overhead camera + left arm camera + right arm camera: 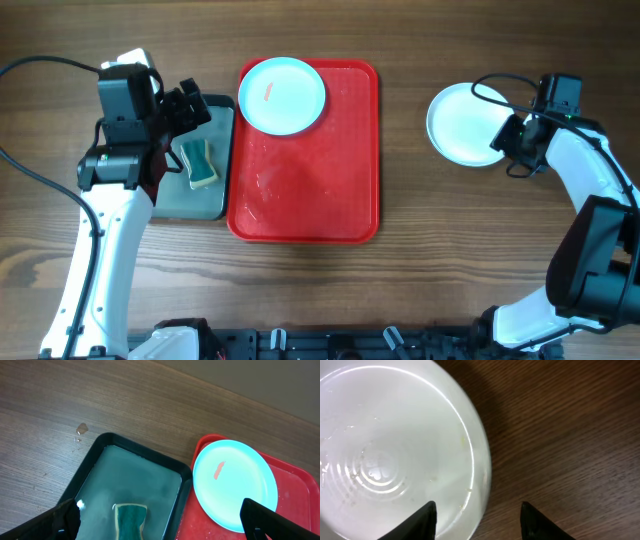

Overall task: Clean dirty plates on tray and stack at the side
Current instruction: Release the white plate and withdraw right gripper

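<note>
White-shelled and black at the joints, the left arm [100, 240] rises from the near left edge and leans in, holding the left gripper [192, 108] above the far end of a dark-rimmed metal pan [180, 198]. Its jaws are spread wide, with nothing between them. The right arm [590, 200] comes up from the near right corner and bends back inward, with the right gripper [508, 140] low at the right edge of the white plate [460, 125]. Its jaws are apart: one finger [426, 517] is over the plate, the other over the wood, and the rim lies between them, not pinched.

Two plates are in view, with one tray, one pan and one sponge [198, 163], which lies in the pan.

The turquoise plate [290, 100] sits in the far left corner of the red tray [310, 190], its edge reaching the rim. It is round and shallow, with one small reddish smear [268, 92] left of its middle. The white plate rests on the wooden tabletop [450, 260], well to the right of the tray. It glistens wet, with fine rings at its centre.
</note>
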`<state>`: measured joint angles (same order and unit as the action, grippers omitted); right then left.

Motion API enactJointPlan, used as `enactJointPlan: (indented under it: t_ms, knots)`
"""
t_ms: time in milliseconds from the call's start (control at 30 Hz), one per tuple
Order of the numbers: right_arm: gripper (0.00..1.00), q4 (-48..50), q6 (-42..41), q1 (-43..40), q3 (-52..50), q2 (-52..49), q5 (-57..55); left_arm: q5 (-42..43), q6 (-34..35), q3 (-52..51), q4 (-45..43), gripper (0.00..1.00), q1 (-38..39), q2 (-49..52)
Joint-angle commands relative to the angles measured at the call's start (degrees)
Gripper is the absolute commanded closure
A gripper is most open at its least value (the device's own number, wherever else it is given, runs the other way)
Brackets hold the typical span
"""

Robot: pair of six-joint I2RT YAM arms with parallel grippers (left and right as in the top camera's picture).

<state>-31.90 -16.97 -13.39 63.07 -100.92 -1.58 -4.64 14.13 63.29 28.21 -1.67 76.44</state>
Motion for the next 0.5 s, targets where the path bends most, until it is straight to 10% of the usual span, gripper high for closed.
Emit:
enactJointPlan:
  t_ms: [0, 167, 467]
  knots:
    - [0.42, 0.26, 8.63, 0.04, 1.60, -0.13, 8.63, 0.26, 0.70, 0.28, -0.17, 0.00, -0.15, 0.26]
    - [0.42, 1.05, 14.78, 1.07, 4.07, -0.13, 22.29, 0.26, 0.70, 0.28, -0.17, 0.00, -0.15, 0.26]
    - [0.42, 2.45, 18.08, 10.82, 4.00, -1.05, 12.20, 0.26, 0.70, 0.28, -0.17, 0.00, -0.15, 0.26]
